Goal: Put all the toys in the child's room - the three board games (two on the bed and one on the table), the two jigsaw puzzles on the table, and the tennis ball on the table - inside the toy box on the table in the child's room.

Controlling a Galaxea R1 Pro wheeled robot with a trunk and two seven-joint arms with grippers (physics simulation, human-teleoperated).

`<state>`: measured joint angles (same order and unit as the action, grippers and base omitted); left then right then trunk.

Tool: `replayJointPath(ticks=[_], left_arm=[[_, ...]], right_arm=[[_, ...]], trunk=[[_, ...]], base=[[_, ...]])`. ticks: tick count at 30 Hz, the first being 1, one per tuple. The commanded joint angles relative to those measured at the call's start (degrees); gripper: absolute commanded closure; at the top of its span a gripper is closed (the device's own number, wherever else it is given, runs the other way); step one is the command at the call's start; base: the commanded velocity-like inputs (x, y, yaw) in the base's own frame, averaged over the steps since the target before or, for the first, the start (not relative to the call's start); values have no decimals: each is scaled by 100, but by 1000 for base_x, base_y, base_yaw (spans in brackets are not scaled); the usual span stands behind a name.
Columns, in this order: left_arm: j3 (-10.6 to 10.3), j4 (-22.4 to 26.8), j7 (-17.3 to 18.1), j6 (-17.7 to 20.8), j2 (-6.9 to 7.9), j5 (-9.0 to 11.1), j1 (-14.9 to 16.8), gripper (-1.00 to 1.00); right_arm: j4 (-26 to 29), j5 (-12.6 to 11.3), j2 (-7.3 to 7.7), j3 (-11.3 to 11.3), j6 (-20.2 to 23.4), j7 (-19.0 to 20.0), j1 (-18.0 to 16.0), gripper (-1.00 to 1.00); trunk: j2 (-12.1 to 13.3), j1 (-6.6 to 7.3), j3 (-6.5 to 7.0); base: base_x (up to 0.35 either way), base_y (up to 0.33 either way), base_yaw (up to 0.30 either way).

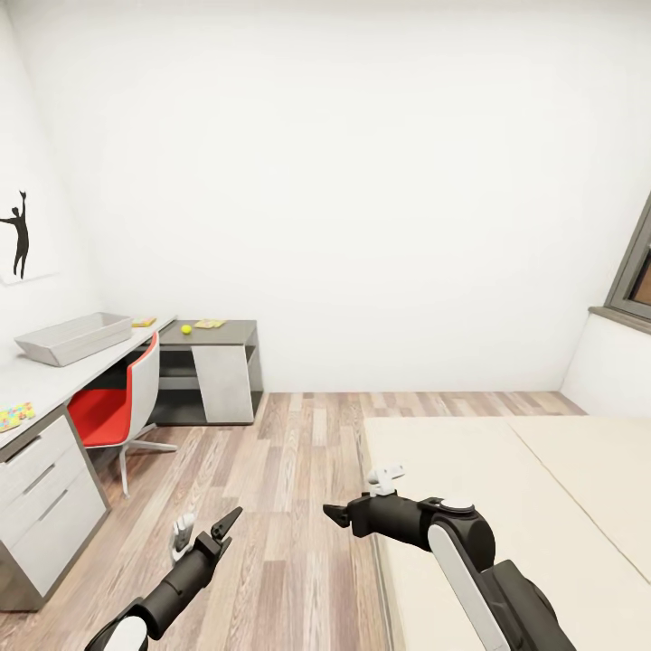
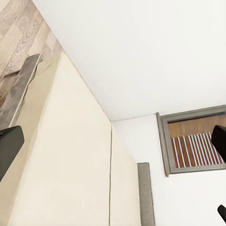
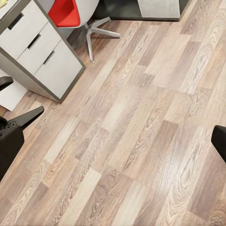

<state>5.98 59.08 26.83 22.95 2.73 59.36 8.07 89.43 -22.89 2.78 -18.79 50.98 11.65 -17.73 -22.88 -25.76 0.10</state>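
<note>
Toy box (image 1: pixel 72 336) on table (image 1: pixel 54 380) | well apart from end effectors, prob. both open

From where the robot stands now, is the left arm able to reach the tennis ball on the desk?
Probably not. The tennis ball lies on the far dark desk wing, with open floor between it and the left gripper.

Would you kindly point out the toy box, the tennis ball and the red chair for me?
toy box (image 1: pixel 72 338): head view, on its long grey side wall.
tennis ball (image 1: pixel 186 330): head view, on the ball's middle.
red chair (image 1: pixel 101 411): head view, on its red seat.
</note>
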Motion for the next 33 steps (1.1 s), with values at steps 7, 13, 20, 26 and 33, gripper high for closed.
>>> replayJointPath(ticks=[7,13,20,26,33], left_arm=[[8,-2,6,52,-1,50,2,-100],[8,-1,9,52,-1,48,2,-100],[8,2,8,52,-1,35,2,-100],[5,2,7,53,-1,24,2,-100],[8,0,6,52,-1,16,2,-100]], right_arm=[[4,40,3,-2,17,39,-3,-100],[4,40,3,-2,17,39,-3,-100],[3,41,3,-2,17,39,-3,-100],[4,41,7,-2,17,39,-3,-100],[1,40,4,-2,17,39,-3,-100]], trunk=[[-4,-2,-2],[-4,-2,-2],[-4,-2,-2],[-4,-2,-2],[-4,-2,-2]], base=[[0,0,1],[0,0,0],[0,0,0],[0,-30,0],[0,-158,0]])
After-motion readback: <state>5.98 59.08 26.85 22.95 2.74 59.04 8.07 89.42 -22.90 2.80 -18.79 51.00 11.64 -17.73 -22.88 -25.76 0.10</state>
